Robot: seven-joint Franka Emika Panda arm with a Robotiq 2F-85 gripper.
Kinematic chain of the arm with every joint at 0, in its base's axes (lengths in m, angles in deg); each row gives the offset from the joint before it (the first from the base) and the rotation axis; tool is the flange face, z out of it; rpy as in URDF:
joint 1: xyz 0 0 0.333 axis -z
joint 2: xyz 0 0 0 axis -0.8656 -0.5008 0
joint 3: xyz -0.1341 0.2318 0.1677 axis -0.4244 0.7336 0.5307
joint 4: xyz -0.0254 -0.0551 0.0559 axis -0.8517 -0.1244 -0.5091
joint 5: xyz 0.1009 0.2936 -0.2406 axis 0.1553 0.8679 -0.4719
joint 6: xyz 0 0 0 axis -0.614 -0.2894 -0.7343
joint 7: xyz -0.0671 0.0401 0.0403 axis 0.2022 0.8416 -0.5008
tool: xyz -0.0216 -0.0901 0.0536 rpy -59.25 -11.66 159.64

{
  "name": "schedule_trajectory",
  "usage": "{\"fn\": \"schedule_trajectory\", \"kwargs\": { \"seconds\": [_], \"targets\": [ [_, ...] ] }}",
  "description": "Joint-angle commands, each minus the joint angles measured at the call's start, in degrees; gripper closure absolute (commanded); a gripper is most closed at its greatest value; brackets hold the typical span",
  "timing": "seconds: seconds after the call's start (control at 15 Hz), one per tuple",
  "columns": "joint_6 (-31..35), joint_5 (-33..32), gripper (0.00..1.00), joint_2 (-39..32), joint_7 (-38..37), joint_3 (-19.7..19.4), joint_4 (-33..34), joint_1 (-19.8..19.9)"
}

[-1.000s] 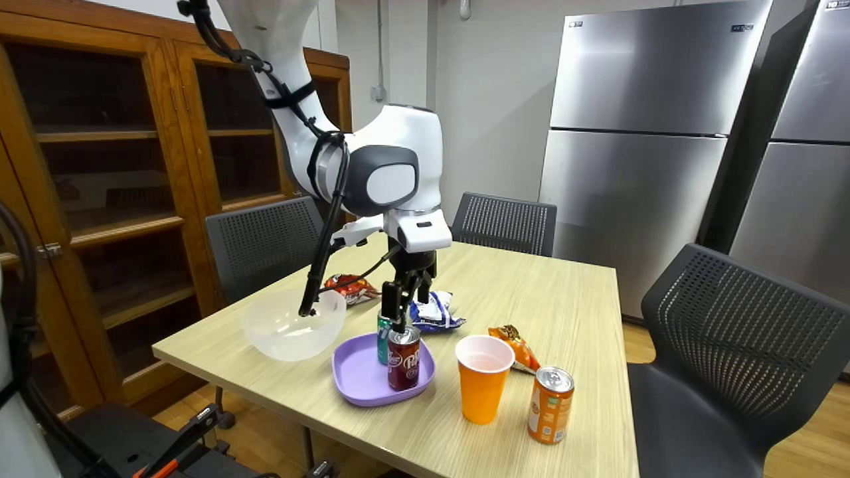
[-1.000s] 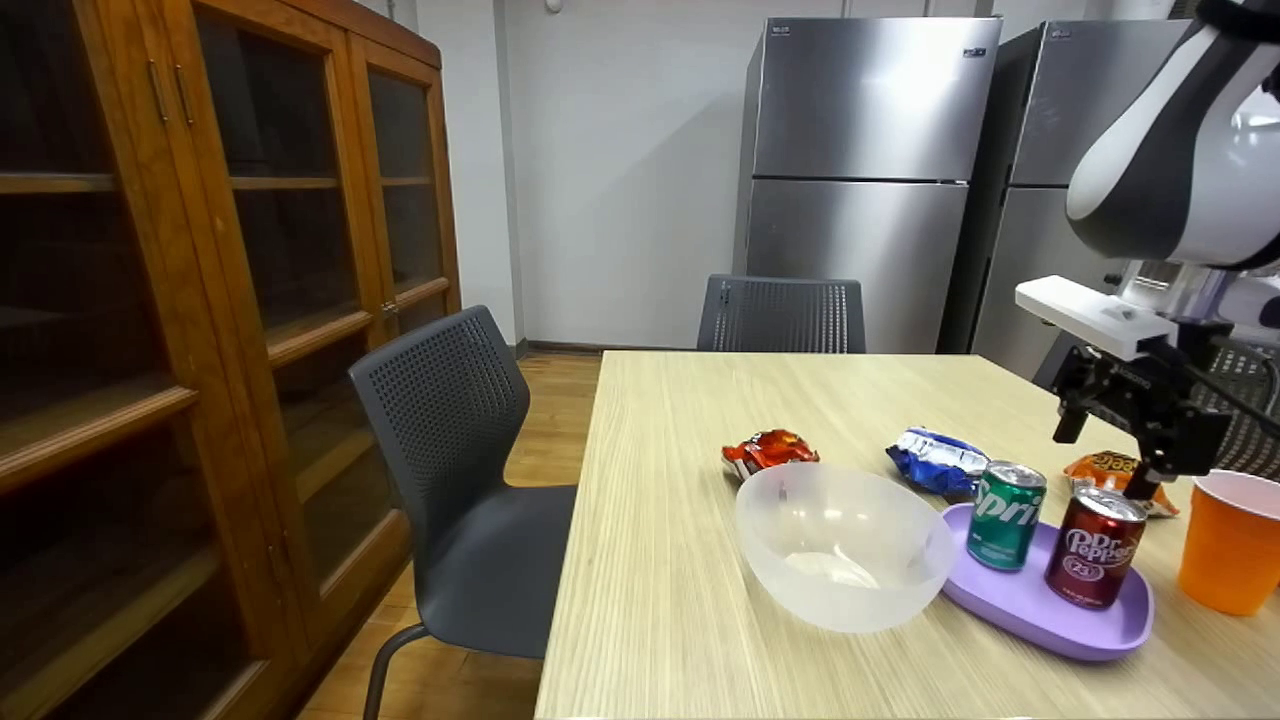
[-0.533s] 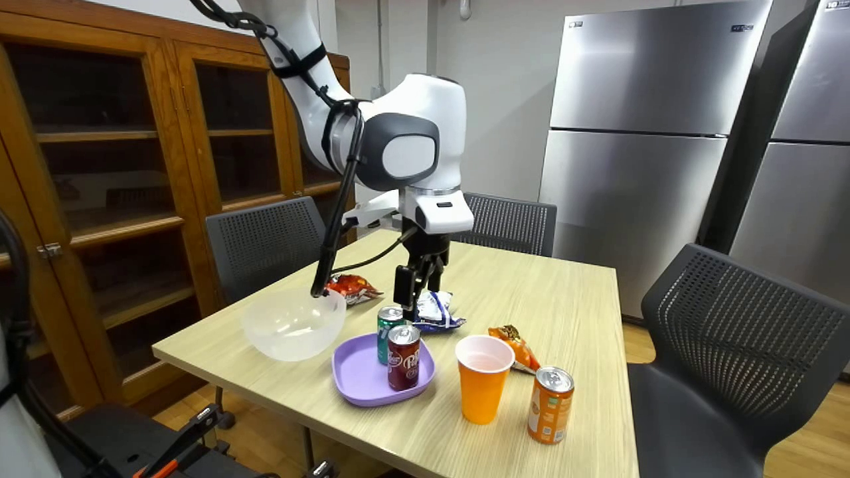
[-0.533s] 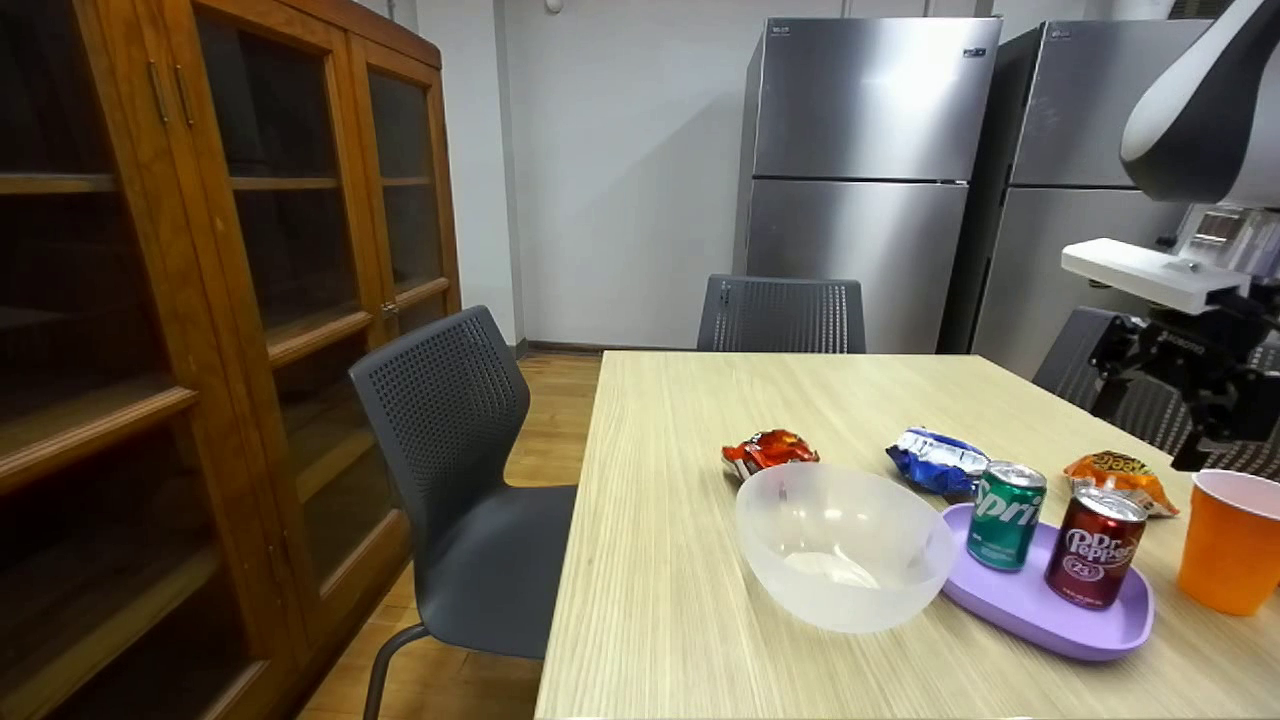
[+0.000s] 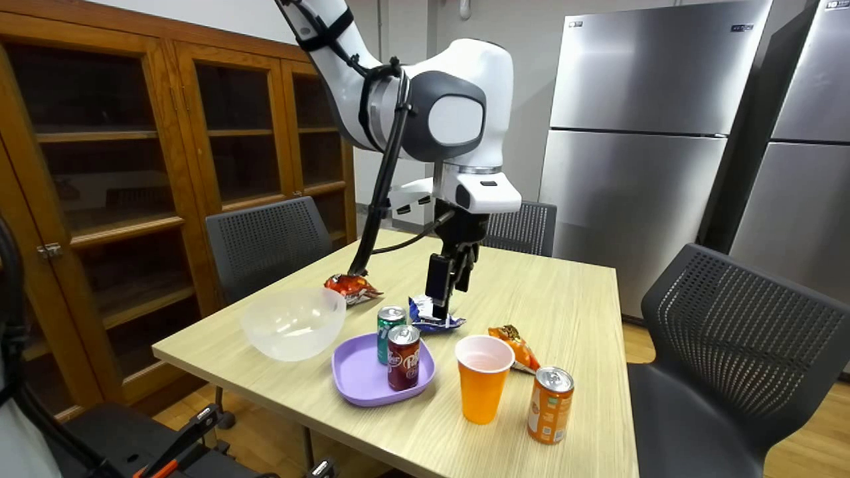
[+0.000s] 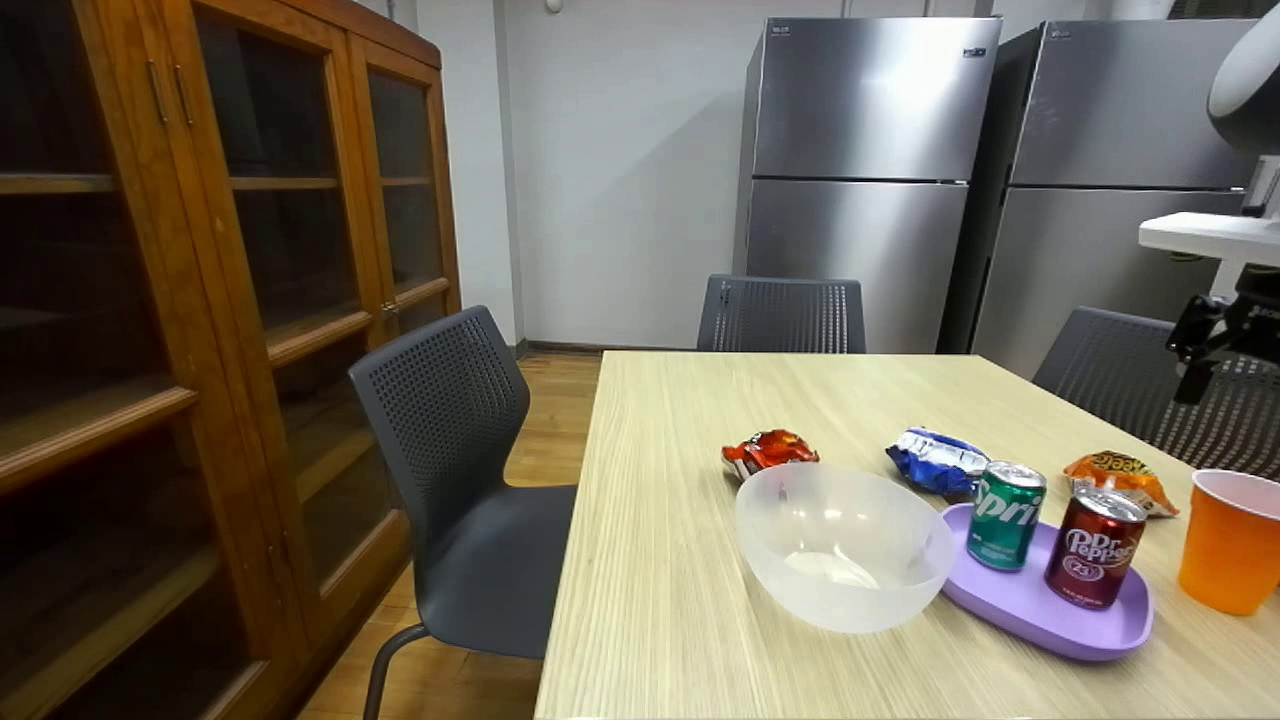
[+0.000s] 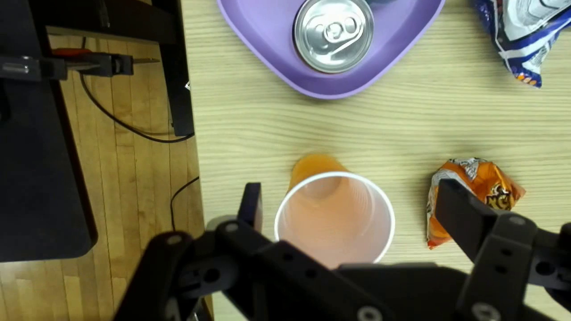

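My gripper (image 5: 451, 300) is open and empty, held above the table; it also shows in the wrist view (image 7: 352, 198). In the wrist view the orange cup (image 7: 334, 223) with a white rim appears between the fingers, below them and apart. The cup stands upright in both exterior views (image 5: 483, 392) (image 6: 1230, 550). An orange snack bag (image 7: 499, 191) lies beyond one finger, partly covered by it. An orange can (image 5: 550, 408) stands beside the cup. A purple plate (image 5: 355, 378) holds a Dr Pepper can (image 5: 403, 365) and a green Sprite can (image 6: 1005, 520).
A translucent bowl (image 6: 850, 600) stands beside the plate. A blue-white bag (image 6: 935, 460) and a red bag (image 6: 768, 450) lie farther back on the wooden table (image 5: 551, 285). Dark chairs (image 5: 737, 345) surround the table. A wooden cabinet (image 5: 166, 199) and steel refrigerators (image 5: 637, 199) stand behind.
The arm and gripper have moved away from above the plate and cans, rightward in both exterior views, and somewhat higher. The gripper stays open. The objects on the table have not moved.
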Motion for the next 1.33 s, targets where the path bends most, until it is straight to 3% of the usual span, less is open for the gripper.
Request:
{"fn": "schedule_trajectory", "kwargs": {
  "seconds": [0.0,0.47,0.53,1.27],
  "targets": [
    [-5.73,-3.69,0.00,1.83,0.46,-0.62,2.51,2.18],
    [-8.34,-5.10,0.00,1.07,0.29,-2.33,5.12,4.65],
    [-5.98,-4.86,0.00,0.58,0.01,-1.85,4.05,4.27],
    [-5.96,-4.89,0.00,-0.06,-0.09,-2.47,4.60,4.86]
  ]
}}
